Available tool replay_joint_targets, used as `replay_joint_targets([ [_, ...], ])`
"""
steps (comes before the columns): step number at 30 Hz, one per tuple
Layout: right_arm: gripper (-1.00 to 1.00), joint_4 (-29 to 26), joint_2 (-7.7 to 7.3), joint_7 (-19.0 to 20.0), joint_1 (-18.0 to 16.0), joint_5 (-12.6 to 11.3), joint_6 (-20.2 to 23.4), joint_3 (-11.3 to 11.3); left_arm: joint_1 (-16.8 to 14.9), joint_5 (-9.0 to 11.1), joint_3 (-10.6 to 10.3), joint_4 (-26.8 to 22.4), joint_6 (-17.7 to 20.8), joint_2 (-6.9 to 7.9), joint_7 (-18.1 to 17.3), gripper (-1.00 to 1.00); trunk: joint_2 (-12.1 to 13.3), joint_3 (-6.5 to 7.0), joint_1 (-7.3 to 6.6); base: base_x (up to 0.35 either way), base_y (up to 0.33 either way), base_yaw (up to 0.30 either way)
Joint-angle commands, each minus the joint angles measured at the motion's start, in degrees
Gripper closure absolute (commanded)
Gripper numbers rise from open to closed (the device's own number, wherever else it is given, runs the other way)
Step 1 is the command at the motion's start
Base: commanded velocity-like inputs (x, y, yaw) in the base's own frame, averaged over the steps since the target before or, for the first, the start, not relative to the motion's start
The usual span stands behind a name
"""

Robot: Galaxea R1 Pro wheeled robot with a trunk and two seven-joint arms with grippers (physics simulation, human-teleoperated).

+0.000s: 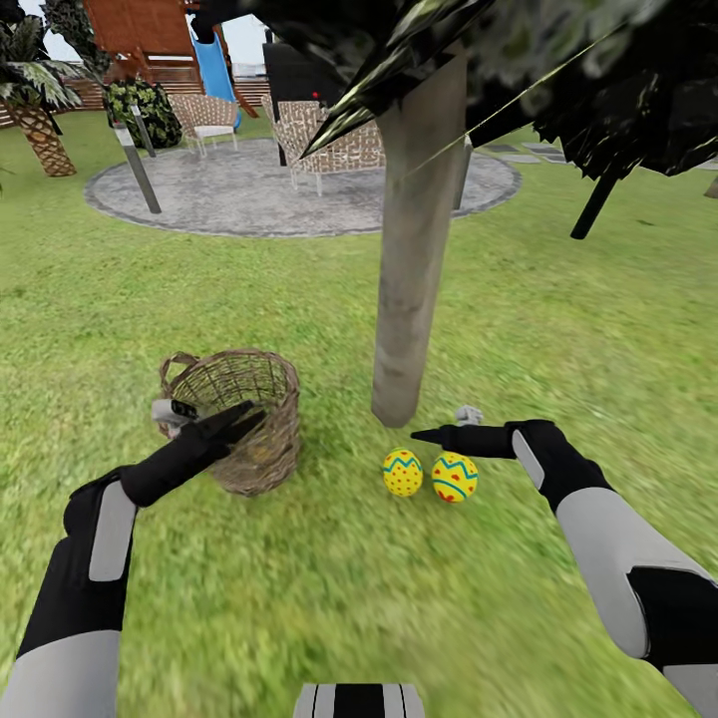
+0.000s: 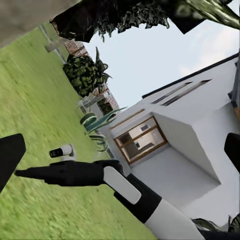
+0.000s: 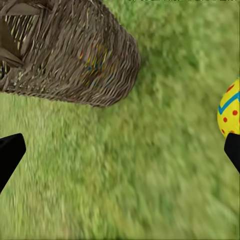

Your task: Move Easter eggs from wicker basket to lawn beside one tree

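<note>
The wicker basket (image 1: 237,419) stands upright on the lawn (image 1: 329,598), left of the tree (image 1: 414,269). Two Easter eggs (image 1: 403,473) (image 1: 455,477) lie side by side on the grass at the foot of the trunk. Yellow, blue and red specks (image 3: 93,62) show through the basket's weave (image 3: 75,55); I cannot make out the third egg itself. My left gripper (image 1: 242,420) is open and empty at the basket's near rim. My right gripper (image 1: 424,435) hovers just above the two eggs, open and holding nothing, with one egg (image 3: 229,110) beside a fingertip (image 3: 233,150).
The tree's low dark canopy (image 1: 558,70) hangs overhead. A grey round patio (image 1: 249,194) with wicker chairs (image 1: 334,145) and posts (image 1: 137,165) lies beyond. A palm (image 1: 40,120) stands far left. Grass stretches open in front and to the right.
</note>
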Motion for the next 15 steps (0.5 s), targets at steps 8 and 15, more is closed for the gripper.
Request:
replay_joint_targets([
  [8,-1.0,0.0,0.11,-0.1,0.0,-0.4,0.5,-0.5,0.1,0.1,6.7,0.0,0.5,1.5,-0.6,-1.0,0.0,-0.04,0.0,0.054,0.281,0.0],
  [15,-1.0,-0.6,0.09,0.0,0.0,-0.4,0.5,-0.5,0.1,0.1,6.7,0.0,0.5,1.5,-0.6,-1.0,0.0,-0.04,0.0,0.001,0.325,0.0],
])
